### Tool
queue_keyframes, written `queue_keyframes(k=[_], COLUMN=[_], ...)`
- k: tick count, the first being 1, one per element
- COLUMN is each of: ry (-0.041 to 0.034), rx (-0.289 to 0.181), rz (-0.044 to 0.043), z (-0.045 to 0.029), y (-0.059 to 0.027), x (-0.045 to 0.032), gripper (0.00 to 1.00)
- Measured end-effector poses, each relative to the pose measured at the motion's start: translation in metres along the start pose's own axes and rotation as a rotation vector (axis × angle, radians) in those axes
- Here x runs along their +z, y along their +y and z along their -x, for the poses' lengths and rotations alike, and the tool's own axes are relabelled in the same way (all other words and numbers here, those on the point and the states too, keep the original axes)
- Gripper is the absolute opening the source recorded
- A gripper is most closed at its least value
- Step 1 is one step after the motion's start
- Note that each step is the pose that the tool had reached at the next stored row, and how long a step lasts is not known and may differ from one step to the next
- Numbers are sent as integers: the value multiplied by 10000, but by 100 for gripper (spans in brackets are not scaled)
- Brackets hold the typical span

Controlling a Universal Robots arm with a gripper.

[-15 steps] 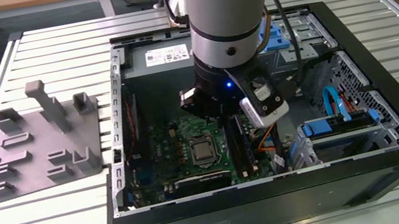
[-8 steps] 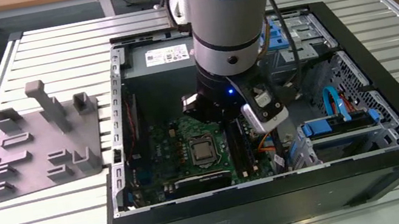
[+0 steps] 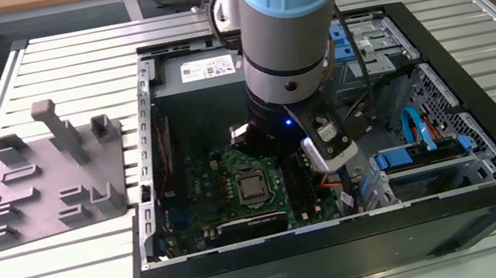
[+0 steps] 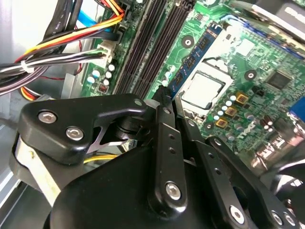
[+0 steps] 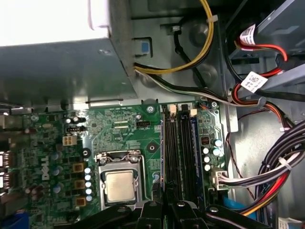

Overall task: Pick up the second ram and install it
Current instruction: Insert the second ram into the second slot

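One blue ram stick [image 4: 198,52] pinched edge-on by closed fingers [image 4: 164,98] above motherboard [image 4: 267,81]

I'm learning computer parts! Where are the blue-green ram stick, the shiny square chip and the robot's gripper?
second ram [image 4: 196,53], second wrist view, middle of its long face.
shiny square chip [image 5: 119,186], first wrist view, centre of its metal lid.
gripper [image 4: 165,98], second wrist view, between its fingertips.

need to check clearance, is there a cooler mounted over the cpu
No, the cpu shows its bare metal lid in the first wrist view.
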State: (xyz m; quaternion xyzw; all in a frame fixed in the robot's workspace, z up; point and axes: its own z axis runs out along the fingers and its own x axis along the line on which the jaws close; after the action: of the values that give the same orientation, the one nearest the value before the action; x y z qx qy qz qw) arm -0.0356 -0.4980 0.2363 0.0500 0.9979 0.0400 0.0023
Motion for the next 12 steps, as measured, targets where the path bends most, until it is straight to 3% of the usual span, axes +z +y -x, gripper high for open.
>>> queue_keyframes(k=[5, 12], ry=[-1, 8], rx=[0, -146], rz=[-11, -34], z=[59, 86], y=[1, 3], x=[88, 167], gripper=[14, 14])
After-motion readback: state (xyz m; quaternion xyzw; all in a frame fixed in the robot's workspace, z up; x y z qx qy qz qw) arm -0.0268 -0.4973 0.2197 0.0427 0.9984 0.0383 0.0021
